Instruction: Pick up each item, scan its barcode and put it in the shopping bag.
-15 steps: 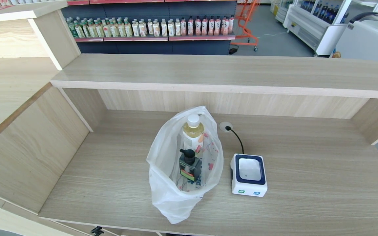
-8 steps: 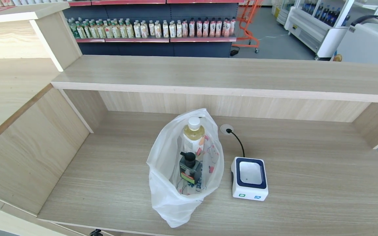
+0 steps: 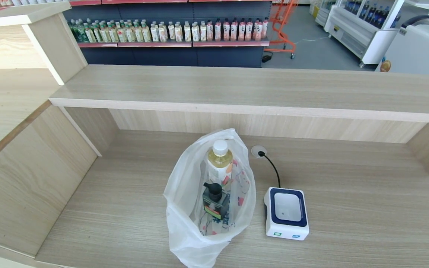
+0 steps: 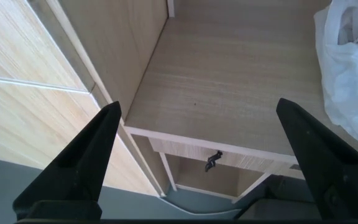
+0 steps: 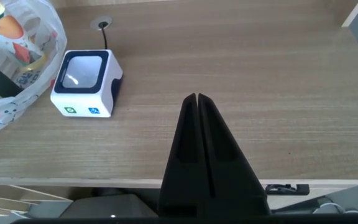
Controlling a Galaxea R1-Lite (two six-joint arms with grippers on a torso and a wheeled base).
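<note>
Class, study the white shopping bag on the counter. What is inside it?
Inside the shopping bag stand a white-capped bottle of yellowish drink and, in front of it, a dark pump-top bottle. The bag's folds cover their bases, so whatever lies at the bottom cannot be seen.

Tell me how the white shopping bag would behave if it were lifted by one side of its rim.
The shopping bag looks thin and crumpled, so it would likely go floppy rather than hold shape. With the tall bottle and the dark pump bottle standing inside, it is probably bottom-heavy, and they may tip together.
</note>
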